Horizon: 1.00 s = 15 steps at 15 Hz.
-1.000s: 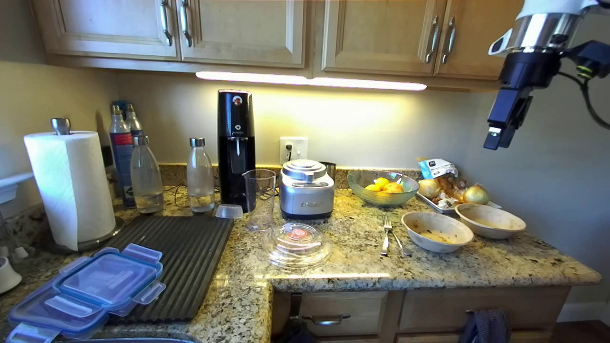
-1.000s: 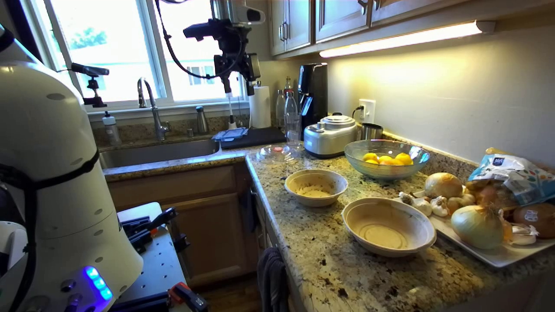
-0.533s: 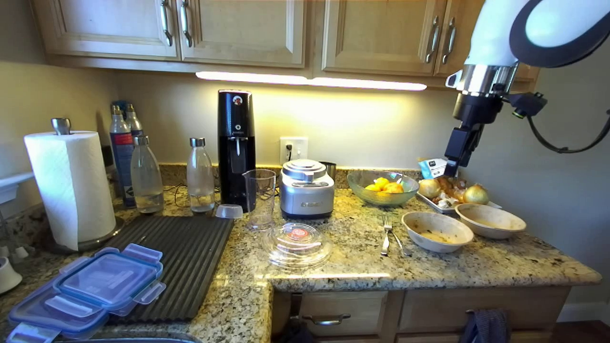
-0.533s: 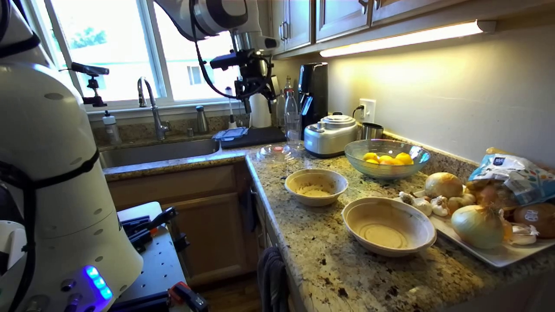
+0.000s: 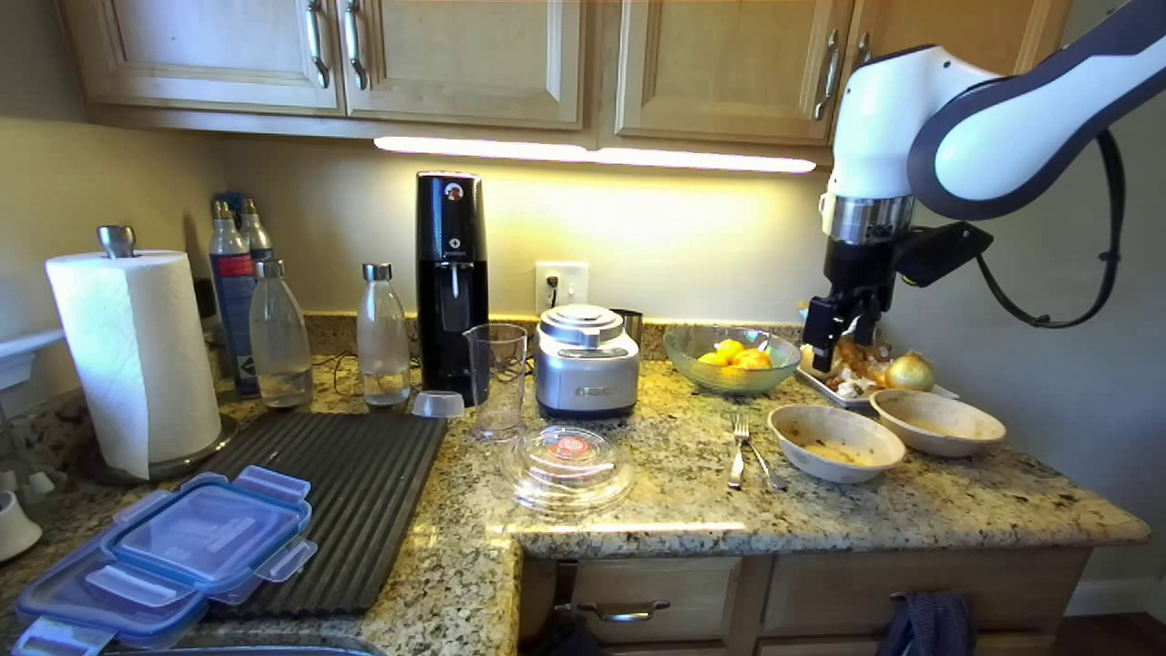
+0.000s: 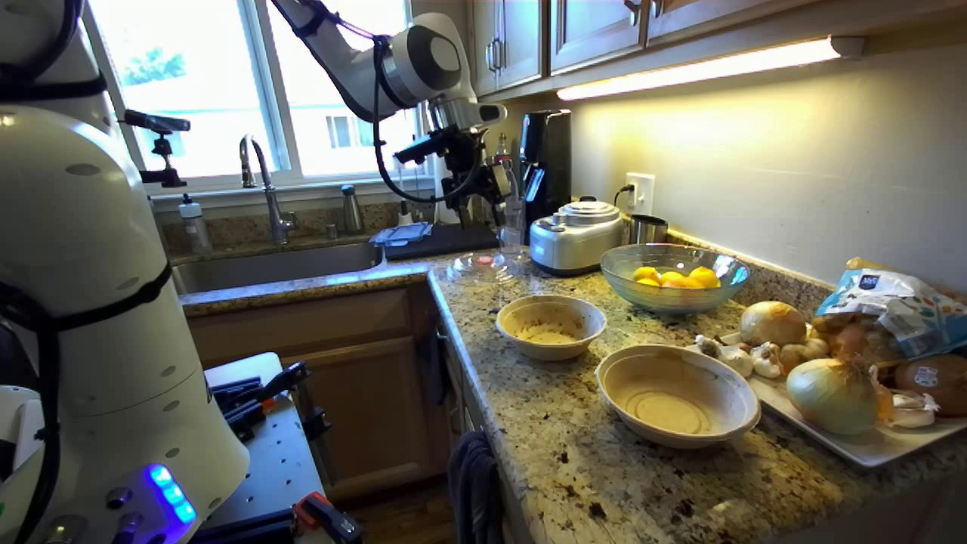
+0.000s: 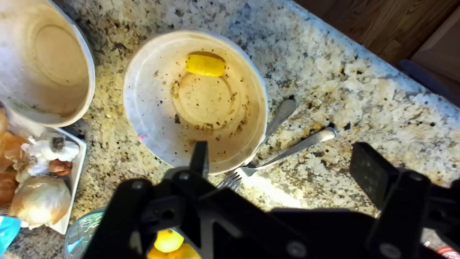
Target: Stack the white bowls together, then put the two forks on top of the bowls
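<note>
Fingers [image 7: 373, 174] spread wide in the wrist view, holding nothing; in both exterior views they hang above the counter [image 6: 574, 461]. Flecked white bowl [image 7: 205, 97]: upright on the counter, brown-specked inside, a yellow piece [image 7: 205, 65] resting against its inner wall. Second white bowl [image 7: 54, 61]: upright, near the flecked one but apart, just beside the white platter [image 7: 74, 176] that bears onions [image 7: 41, 199] and garlic [image 7: 68, 151]. First fork [image 7: 309, 142] and second fork [image 7: 281, 115] lie crossed on the counter, just beside the flecked bowl; from the wrist view I cannot judge whether the second touches its rim. Glass bowl [image 6: 672, 302] of yellow fruit [image 6: 704, 276] stands on the counter near the platter.
</note>
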Available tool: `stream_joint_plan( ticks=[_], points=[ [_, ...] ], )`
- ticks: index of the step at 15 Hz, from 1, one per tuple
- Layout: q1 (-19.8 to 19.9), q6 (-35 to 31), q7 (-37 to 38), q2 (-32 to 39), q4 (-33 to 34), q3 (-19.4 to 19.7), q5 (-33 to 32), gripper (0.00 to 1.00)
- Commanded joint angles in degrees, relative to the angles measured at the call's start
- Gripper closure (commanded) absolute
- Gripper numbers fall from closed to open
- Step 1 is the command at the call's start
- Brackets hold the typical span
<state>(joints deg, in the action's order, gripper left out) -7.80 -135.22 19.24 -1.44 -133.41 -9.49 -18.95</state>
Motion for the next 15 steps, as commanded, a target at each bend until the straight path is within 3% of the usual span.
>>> stream_joint_plan(
  ticks=[1,7,11,15],
  points=[
    [-0.27,0.13,0.11,0.77,0.50,0.24,0.02,0.00],
    [-0.31,0.13,0.03,1.06,0.72,0.28,0.05,0.00],
    [-0.77,0.13,6.63,7.42,3.72,0.51,-4.75,0.00],
    [-2.11,-0.11,6.96,14.27,7.56,1.82,-3.88,0.00]
  ],
)
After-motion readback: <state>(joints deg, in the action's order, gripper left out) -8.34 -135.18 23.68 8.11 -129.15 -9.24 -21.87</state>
